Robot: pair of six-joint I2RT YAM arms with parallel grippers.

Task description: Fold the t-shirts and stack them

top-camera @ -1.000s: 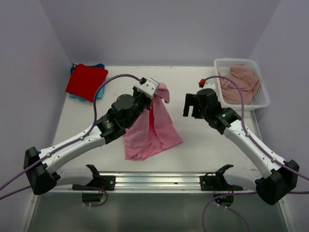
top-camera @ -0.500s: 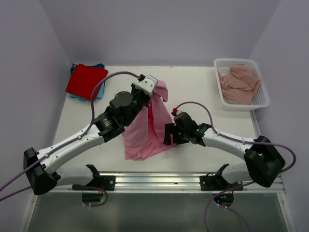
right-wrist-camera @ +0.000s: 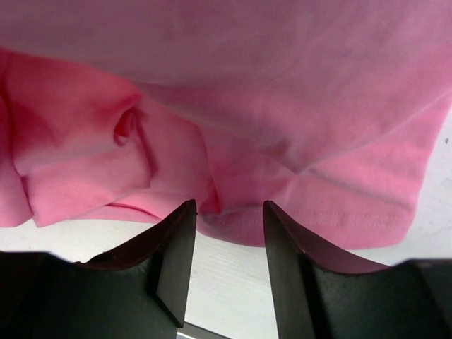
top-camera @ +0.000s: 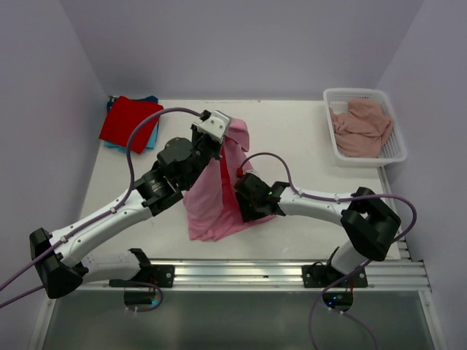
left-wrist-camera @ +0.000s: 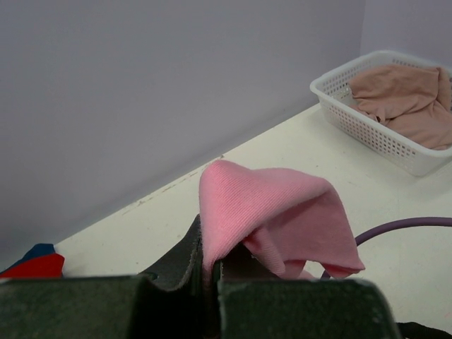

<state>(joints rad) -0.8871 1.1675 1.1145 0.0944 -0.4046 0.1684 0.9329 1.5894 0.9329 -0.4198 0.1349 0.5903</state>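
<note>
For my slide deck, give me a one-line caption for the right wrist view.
Right gripper, fingers apart, at the hem of the bright pink t-shirt, white table beneath.

The bright pink cloth t-shirt [top-camera: 219, 200] hangs mid-table like a curtain. The white left arm [top-camera: 109, 215] slants up to it from the near left, and the white right arm [top-camera: 315, 197] lies low across the near right. Bare white table [top-camera: 292, 131] lies open between shirt and white plastic mesh basket [top-camera: 365, 161]. A folded red cloth t-shirt [top-camera: 130, 122] fills the far-left corner.
</note>
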